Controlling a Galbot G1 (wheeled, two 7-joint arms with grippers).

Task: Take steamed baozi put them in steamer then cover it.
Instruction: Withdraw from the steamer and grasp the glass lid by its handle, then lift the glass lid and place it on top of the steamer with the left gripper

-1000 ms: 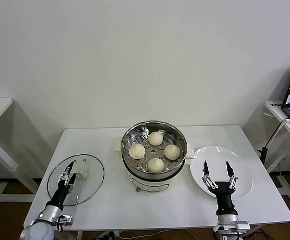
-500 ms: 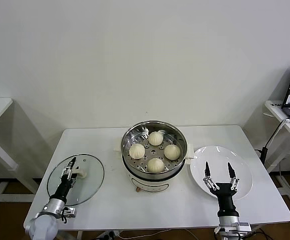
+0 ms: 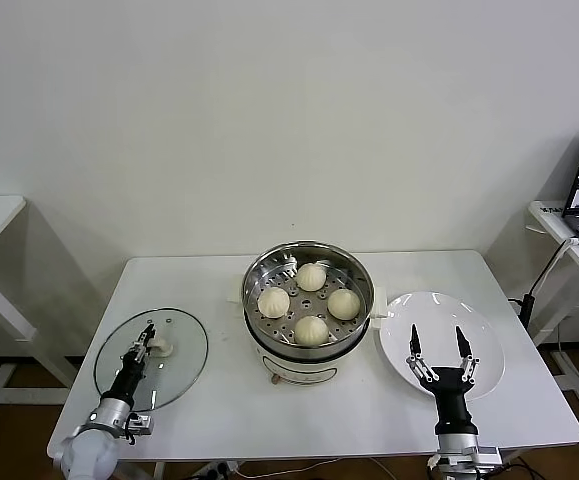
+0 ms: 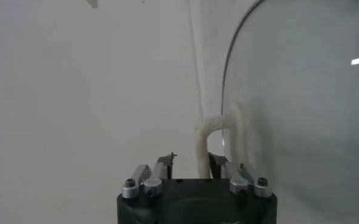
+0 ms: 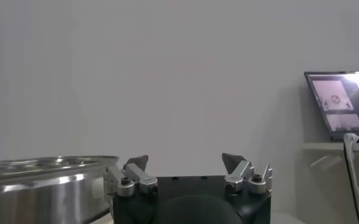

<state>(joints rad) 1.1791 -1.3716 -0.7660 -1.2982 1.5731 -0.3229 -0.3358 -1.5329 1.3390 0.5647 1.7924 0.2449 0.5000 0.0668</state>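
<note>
While left pincer (image 4: 191, 159) closes on lid handle (image 4: 219, 137) | right pincer (image 3: 441, 350) spread over plate (image 3: 489, 340).

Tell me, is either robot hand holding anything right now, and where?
The left gripper is still closing on the round glass lid's cream loop handle, not yet holding it. The right gripper holds nothing.

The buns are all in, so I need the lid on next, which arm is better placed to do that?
Left. The left gripper is already at the glass lid's handle; the right gripper hovers open over the white plate.
</note>
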